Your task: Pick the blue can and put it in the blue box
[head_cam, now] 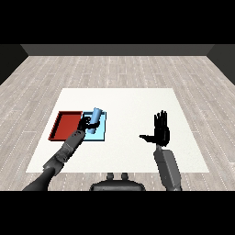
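In the head view, your left hand (85, 123) is curling round the blue can (94, 118), holding it tilted toward one o'clock over the blue tray (103, 129), the red tray (67, 124) lying at its nine o'clock. Lower it inside the rim before releasing. Your right hand (161, 131) is resting open.

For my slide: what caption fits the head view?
Left hand holds the blue can over the light blue tray; right hand open.
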### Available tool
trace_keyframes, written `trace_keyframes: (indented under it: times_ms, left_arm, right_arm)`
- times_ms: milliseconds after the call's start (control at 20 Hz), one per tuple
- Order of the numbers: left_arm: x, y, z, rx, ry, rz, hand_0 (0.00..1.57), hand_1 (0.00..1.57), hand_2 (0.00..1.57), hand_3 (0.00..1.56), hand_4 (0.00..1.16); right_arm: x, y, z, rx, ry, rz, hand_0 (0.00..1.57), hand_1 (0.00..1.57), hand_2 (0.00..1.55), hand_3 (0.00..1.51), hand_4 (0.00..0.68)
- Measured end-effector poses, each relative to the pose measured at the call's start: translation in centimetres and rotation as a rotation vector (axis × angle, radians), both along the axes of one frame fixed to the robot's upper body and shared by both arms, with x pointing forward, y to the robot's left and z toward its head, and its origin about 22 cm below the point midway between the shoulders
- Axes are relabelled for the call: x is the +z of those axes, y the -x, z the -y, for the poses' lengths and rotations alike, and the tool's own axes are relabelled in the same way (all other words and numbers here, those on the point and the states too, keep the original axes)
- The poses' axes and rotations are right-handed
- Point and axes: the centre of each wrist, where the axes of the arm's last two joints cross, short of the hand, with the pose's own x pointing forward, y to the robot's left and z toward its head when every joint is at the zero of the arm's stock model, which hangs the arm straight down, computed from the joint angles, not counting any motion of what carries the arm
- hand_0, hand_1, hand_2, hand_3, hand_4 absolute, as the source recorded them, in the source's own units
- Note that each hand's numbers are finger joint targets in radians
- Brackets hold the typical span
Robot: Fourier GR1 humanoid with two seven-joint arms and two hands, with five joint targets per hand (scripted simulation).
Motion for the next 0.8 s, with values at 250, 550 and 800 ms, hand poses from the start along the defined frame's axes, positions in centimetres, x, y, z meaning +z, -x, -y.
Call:
trace_keyframes:
  times_ms: [250, 550, 800]
  left_arm:
    - [-2.2, 0.8, 0.8, 0.077, -0.033, -0.145, 1.38, 1.38, 1.2, 0.0, 0.76]
    - [-2.8, 1.2, 0.0, 0.174, 0.028, -0.207, 0.0, 0.0, 0.0, 0.0, 0.0]
    - [-2.0, 0.4, -0.2, 0.149, 0.025, -0.236, 0.0, 0.0, 0.0, 0.0, 0.0]
  right_arm:
    - [-1.2, -0.1, 0.6, -0.006, 0.001, -0.019, 0.0, 0.0, 0.0, 0.0, 0.0]
    - [-1.7, -0.8, 1.2, -0.018, 0.019, -0.025, 0.0, 0.0, 0.0, 0.0, 0.0]
    - [-2.2, -1.2, 1.2, -0.021, 0.011, -0.025, 0.0, 0.0, 0.0, 0.0, 0.0]
